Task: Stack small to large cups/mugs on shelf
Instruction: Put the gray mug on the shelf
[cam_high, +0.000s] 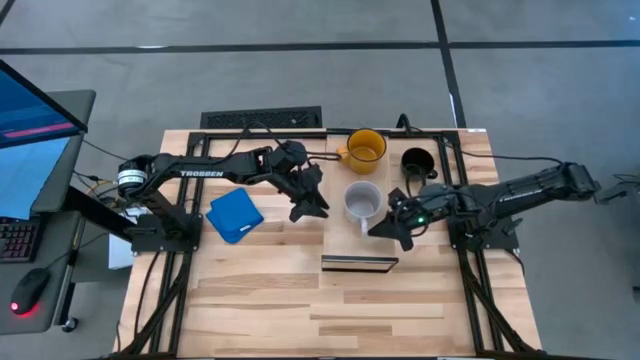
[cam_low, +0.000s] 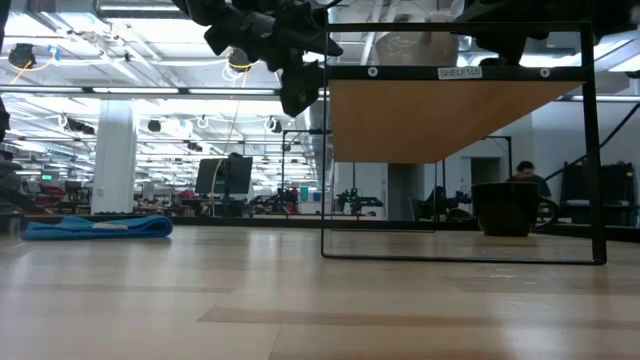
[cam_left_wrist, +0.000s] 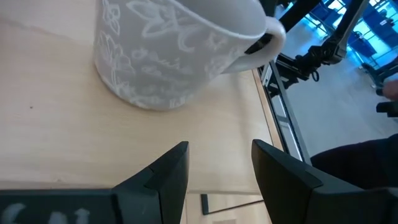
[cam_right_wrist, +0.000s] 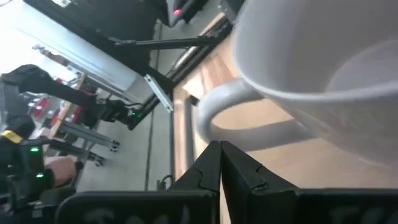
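Note:
A light grey mug (cam_high: 362, 200) with a white flower pattern stands upright on the shelf (cam_high: 360, 245), a pale board on a dark frame (cam_low: 450, 115). It also shows in the low view (cam_low: 415, 45). Its handle points toward the near edge. My left gripper (cam_high: 312, 205) is open and hovers left of the mug (cam_left_wrist: 168, 50), clear of it. My right gripper (cam_high: 383, 228) is shut, at the mug's near right by the handle. A yellow-orange mug (cam_high: 365, 148) stands farther back. A black mug (cam_high: 418, 160) stands on the table (cam_low: 505, 208). My right gripper (cam_right_wrist: 219, 149) is shut with its tips just short of the grey mug's handle loop (cam_right_wrist: 214, 106), coming in level from the table's right and near side. I cannot tell whether the tips touch the handle. The mug stands upright on the shelf.
A flat blue square object (cam_high: 234, 215) lies on the table to the left, under the left arm. The shelf's dark end frame (cam_high: 360, 263) stands toward the near edge. Bare planks lie along the near side. A person sits far back in the room (cam_low: 525, 175).

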